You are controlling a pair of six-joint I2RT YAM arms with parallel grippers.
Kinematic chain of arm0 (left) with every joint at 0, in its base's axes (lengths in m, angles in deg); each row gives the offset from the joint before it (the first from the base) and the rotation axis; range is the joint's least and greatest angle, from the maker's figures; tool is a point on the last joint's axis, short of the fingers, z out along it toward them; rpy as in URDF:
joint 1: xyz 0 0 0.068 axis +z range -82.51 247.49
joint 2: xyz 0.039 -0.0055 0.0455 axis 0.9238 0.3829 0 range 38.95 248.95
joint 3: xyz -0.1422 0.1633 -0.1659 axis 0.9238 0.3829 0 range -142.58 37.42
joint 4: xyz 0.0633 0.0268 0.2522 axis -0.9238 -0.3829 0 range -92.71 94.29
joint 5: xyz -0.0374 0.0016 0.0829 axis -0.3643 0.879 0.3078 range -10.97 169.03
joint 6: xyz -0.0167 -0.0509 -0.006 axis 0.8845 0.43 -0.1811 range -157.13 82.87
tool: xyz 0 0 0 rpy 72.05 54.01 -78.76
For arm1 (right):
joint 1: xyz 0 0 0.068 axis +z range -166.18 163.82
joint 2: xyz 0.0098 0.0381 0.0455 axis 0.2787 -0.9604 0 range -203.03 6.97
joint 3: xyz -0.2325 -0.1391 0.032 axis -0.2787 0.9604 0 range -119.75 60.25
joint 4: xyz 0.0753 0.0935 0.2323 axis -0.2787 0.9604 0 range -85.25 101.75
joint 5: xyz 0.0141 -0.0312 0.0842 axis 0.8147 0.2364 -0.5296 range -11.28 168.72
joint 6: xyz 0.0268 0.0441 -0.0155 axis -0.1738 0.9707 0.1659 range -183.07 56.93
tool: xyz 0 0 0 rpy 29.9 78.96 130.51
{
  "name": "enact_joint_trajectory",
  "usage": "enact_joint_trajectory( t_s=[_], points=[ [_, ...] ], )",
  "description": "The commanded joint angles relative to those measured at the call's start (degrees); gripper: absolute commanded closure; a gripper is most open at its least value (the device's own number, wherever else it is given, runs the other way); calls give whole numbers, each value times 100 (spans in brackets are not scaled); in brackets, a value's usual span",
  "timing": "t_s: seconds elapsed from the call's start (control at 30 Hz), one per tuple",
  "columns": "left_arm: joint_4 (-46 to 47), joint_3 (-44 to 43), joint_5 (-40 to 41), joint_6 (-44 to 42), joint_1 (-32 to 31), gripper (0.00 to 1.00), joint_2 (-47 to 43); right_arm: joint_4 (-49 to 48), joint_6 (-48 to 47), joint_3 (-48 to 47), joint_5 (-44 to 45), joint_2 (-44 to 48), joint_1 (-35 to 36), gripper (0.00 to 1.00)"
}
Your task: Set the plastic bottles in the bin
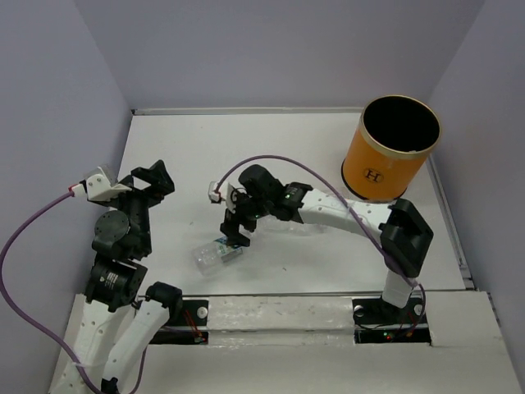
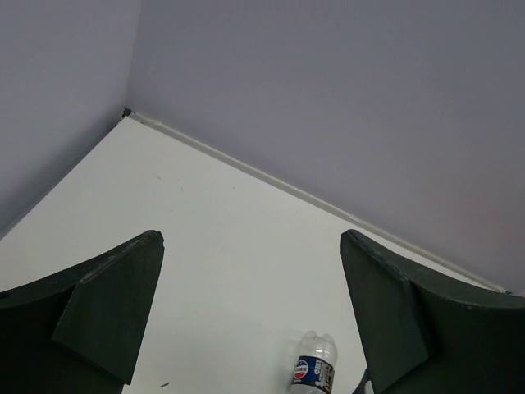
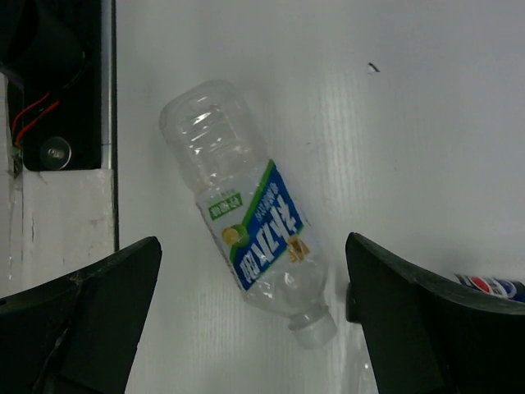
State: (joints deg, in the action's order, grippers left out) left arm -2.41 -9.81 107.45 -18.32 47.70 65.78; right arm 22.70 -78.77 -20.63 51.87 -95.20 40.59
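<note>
A clear plastic bottle (image 3: 246,222) with a blue-green label and a white cap lies on its side on the white table; it also shows in the top view (image 1: 215,254). My right gripper (image 3: 253,263) is open and hovers over it, with the bottle's cap end between the spread fingers and touching neither. In the top view the right gripper (image 1: 238,230) is just above the bottle. A second clear bottle (image 2: 316,369) with a dark blue label lies farther off; its label shows in the right wrist view (image 3: 492,286). My left gripper (image 2: 250,246) is open and empty at the left (image 1: 152,185). The orange bin (image 1: 385,160) stands upright at the back right.
Grey walls close the table at the back and both sides. The black mounting plate (image 3: 57,82) of the arm bases lies close beside the bottle's bottom end. A purple cable (image 1: 279,164) loops over the right arm.
</note>
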Motion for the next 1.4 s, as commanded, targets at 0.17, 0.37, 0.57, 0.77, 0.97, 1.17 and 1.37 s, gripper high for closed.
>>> enact_joint_trajectory(
  t_s=[0.17,0.37,0.57,0.77,0.97,1.17,1.37],
  points=[
    [274,38,146,62,125,1,-37,744,-1197,-1156,593,-944,783,0],
    [327,64,32,9,151,1,-90,867,-1488,-1509,988,-1480,985,0],
    [336,55,5,-18,160,1,-134,991,-1541,-1781,902,-1911,1038,0],
    [310,64,49,-26,160,1,-187,649,-1383,-1835,778,-2044,1038,12],
    [310,64,32,-18,160,1,-231,-395,-1067,-1361,953,-1360,1038,46],
    [336,73,-56,-26,160,1,-248,-1680,-478,-684,1725,-279,1038,60],
    [459,152,-451,-70,142,1,-196,-2102,-556,-499,3637,942,285,62]
  ],
)
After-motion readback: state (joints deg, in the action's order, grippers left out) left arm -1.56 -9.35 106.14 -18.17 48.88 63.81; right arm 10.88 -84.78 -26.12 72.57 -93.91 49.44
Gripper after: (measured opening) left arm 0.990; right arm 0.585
